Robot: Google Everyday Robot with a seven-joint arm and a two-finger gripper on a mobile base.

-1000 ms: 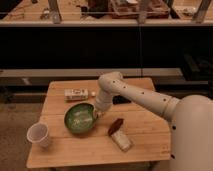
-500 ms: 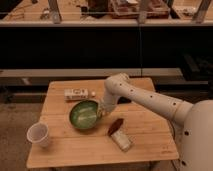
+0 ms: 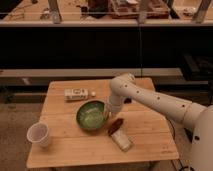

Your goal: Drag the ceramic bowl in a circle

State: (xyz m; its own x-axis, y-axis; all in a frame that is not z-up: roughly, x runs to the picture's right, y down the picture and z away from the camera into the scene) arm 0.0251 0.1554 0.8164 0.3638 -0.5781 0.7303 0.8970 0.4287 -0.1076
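Observation:
The ceramic bowl is round, shallow and glossy green with pale speckles inside. It sits near the middle of the wooden table. My white arm reaches in from the right, bends at the elbow above the table and points down. The gripper is at the bowl's right rim, and its tip is partly hidden against the rim.
A white paper cup stands at the table's front left. A small white bottle lies behind the bowl. A brown packet and a pale wrapped item lie just right and in front of the bowl. A dark shelf unit stands behind the table.
The bowl has slid to the right across the table, and the gripper has moved right with it at its rim. The cup, bottle and packets have stayed put.

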